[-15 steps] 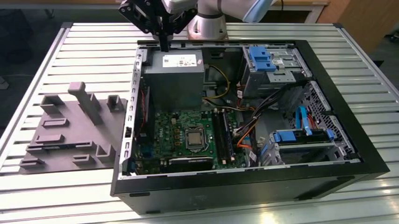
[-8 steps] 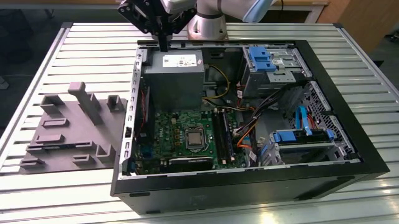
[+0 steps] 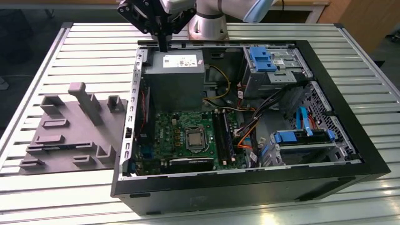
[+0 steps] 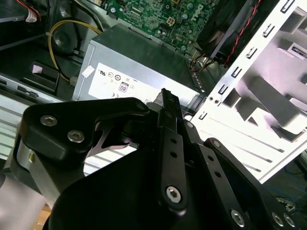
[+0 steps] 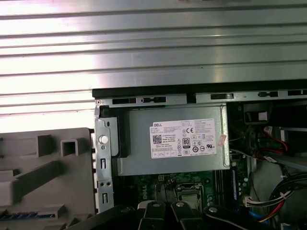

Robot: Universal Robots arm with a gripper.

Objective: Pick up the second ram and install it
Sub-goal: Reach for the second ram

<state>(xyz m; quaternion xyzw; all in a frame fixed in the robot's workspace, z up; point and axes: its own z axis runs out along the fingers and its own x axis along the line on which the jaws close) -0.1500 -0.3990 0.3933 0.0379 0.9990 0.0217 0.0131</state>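
My fingers (image 3: 164, 43) are clenched together into one narrow dark bar with nothing clamped between them. They point straight down at the top of the exterior view, somewhat toward the exterior view's left. They hang above the line where the black case's back rim (image 3: 250, 43) meets the rear edge of the grey power supply (image 3: 174, 77). In the second wrist view their tip stands clear of that labelled box, with open air round it. Behind the rim the slatted metal bench (image 3: 93, 47) runs open up to my arm's base (image 3: 206, 26). Inside the case, in front of the power supply, the green board (image 3: 181, 136) lies open from above. Its long black slots (image 3: 222, 133) run front to back just beside a tangle of cables (image 3: 247, 126), with the blue-tabbed drive bays (image 3: 261, 58) on the exterior view's right. Outside the case wall, on the exterior view's left, a light grey fixture (image 3: 69, 136) with several uprights (image 3: 84, 101) sits on the bench just beside that wall. In the first wrist view a long dark strip with bluish blocks, which I take for the second ram (image 5: 29, 215), lies in that fixture, cut off by the frame edge and well apart from my fingers.
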